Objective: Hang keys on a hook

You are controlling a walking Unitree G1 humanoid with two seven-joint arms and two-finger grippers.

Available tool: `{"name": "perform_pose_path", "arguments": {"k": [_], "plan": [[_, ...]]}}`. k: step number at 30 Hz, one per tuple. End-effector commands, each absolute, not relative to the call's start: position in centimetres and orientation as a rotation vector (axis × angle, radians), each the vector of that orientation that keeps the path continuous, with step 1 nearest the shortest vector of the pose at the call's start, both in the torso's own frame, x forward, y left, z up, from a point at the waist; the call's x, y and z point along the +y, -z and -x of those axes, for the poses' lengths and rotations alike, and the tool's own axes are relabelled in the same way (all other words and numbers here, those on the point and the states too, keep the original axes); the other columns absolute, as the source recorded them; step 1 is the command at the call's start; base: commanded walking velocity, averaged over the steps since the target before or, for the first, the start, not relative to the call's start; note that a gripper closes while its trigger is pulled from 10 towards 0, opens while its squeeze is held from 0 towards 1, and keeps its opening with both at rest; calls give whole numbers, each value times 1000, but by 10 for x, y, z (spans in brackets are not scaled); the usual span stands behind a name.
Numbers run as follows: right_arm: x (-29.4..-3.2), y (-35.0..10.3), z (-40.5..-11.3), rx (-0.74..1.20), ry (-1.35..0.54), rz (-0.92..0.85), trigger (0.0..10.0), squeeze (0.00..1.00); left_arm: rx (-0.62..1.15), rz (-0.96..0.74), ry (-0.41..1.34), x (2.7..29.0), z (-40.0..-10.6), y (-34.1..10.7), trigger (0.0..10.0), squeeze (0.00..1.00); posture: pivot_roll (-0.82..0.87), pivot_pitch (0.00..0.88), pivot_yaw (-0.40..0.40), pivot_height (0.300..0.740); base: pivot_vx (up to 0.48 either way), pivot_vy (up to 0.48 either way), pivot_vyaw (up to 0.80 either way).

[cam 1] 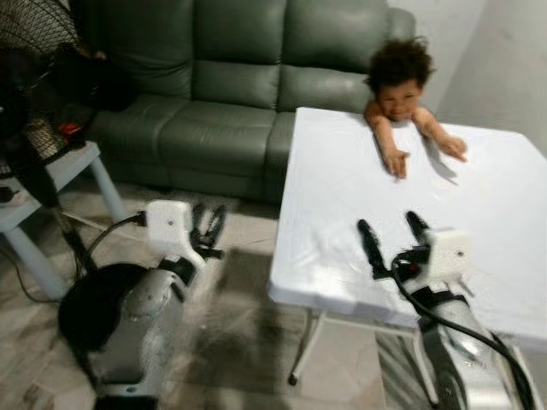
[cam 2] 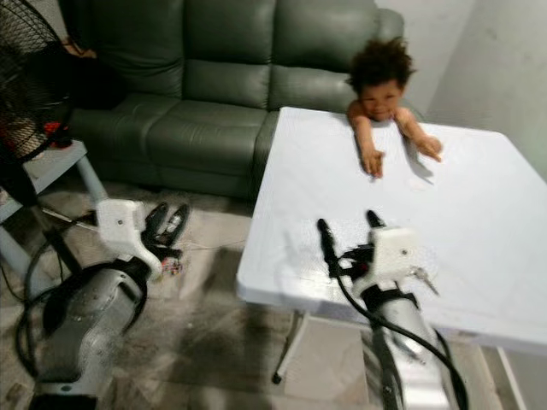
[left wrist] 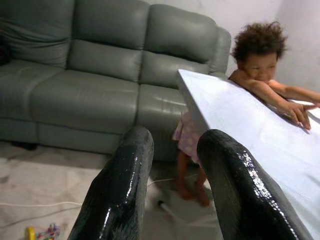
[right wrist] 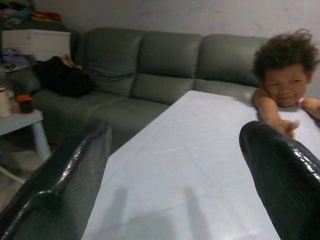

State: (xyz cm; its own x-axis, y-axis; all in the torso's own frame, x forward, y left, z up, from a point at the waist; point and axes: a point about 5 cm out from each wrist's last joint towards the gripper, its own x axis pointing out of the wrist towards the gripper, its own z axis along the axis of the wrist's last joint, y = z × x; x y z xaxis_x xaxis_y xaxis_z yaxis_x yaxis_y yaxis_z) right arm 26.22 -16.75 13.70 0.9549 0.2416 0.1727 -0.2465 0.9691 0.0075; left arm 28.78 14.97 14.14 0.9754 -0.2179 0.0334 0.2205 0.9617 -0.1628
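Note:
My right gripper [cam 1: 387,221] hovers open just above the near part of a white folding table [cam 1: 342,188], nothing between its fingers. A small bunch of keys [cam 2: 422,277] lies on the tabletop beside that wrist, behind the fingertips. In the right wrist view the two black fingers [right wrist: 60,185] stand wide apart over the bare tabletop. My left gripper [cam 1: 209,215] hangs above the floor left of the table, its fingers [left wrist: 120,190] a narrow gap apart and holding nothing.
A person [cam 1: 400,81] leans on the table's far edge with both hands [cam 1: 396,162] on top. A grey-green sofa [cam 1: 214,85] fills the back. A fan [cam 1: 34,77] and small side table [cam 1: 64,171] stand left; cables cross the floor.

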Motion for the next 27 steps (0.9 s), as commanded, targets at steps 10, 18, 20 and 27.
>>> {"name": "perform_pose_path", "arguments": {"k": [10,18,20,27], "plan": [[-176,-139,-261,-173,-229,-19,10000,0,-48,167,265,136,-287,-148,10000,0,85,0,-40,740,449,-48,0],[-176,-137,-260,-164,-233,-18,10000,0,-42,208,271,133,-286,-148,10000,0,85,0,-41,740,51,-30,0],[-177,-136,-260,-158,-233,-17,10000,0,-45,202,276,132,-285,-148,10000,0,85,0,-42,740,0,0,0],[-177,-135,-260,-155,-233,-15,10000,0,-50,191,291,130,-285,-148,10000,0,84,0,-42,740,0,0,0]]}}
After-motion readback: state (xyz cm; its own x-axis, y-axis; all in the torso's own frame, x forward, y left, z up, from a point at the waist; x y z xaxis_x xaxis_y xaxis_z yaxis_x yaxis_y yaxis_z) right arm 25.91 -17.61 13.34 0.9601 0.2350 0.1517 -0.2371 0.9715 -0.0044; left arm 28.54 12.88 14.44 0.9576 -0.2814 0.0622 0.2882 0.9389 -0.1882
